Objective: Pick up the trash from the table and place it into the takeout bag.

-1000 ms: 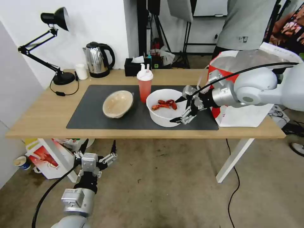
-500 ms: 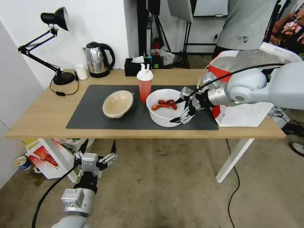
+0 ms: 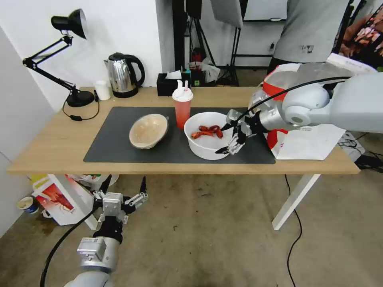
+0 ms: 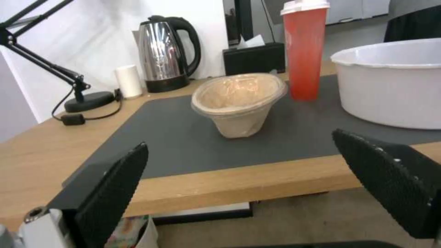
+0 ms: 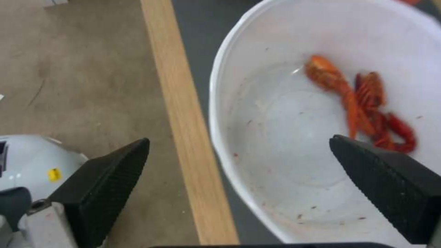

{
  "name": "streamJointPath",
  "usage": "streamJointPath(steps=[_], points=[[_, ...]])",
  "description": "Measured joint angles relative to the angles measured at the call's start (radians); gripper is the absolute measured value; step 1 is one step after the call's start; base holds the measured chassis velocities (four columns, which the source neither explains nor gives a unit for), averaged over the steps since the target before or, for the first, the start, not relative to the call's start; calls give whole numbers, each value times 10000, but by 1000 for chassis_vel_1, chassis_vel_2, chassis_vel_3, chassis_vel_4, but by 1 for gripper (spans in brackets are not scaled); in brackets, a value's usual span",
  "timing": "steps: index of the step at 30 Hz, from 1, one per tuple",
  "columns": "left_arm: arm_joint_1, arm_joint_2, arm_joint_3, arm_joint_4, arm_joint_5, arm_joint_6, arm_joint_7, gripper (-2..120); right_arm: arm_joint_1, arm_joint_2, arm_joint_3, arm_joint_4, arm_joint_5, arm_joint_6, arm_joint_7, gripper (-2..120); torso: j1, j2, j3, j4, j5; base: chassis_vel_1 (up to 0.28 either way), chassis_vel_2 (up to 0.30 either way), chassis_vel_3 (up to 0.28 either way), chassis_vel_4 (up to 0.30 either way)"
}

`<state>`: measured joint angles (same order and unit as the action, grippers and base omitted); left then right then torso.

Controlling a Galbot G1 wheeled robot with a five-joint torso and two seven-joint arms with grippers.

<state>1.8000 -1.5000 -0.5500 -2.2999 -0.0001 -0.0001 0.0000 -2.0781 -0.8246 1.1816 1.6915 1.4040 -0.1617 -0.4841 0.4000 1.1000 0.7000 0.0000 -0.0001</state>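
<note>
Currently the right gripper [image 3: 224, 138] hangs at the near right rim of the white bowl [image 3: 205, 144], fingers spread wide, one over the inside, one outside, gripping nothing. Crayfish shells [image 5: 363, 103] lie in the bowl. It sits on the grey mat [image 3: 115, 143] of the surface [image 3: 52, 147], beside the red cup [image 3: 182, 107] and paper bowl [image 3: 148, 130]. Takeout bag [image 3: 307, 143] stands at right. Left gripper [image 3: 123, 185] parked below the surface edge, fingers released.
</note>
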Motion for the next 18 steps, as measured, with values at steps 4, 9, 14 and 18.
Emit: streamJointPath(steps=[4,9,14,18], points=[[0,0,0,0,0,0,0,100,-208,-96,17,-75,-14,-31,-3,100,0,0,0,-1,2,0,0,0,0],[0,0,0,0,0,0,0,100,-456,-312,163,-360,-16,-79,-78,100,0,0,0,0,0,0,0,0,0],[0,0,0,0,0,0,0,100,-663,-427,274,-593,-24,-99,-152,100,0,0,0,0,0,0,0,0,0],[0,0,0,0,0,0,0,100,-837,-517,395,-776,-40,-106,-175,100,0,0,0,0,0,0,0,0,0]])
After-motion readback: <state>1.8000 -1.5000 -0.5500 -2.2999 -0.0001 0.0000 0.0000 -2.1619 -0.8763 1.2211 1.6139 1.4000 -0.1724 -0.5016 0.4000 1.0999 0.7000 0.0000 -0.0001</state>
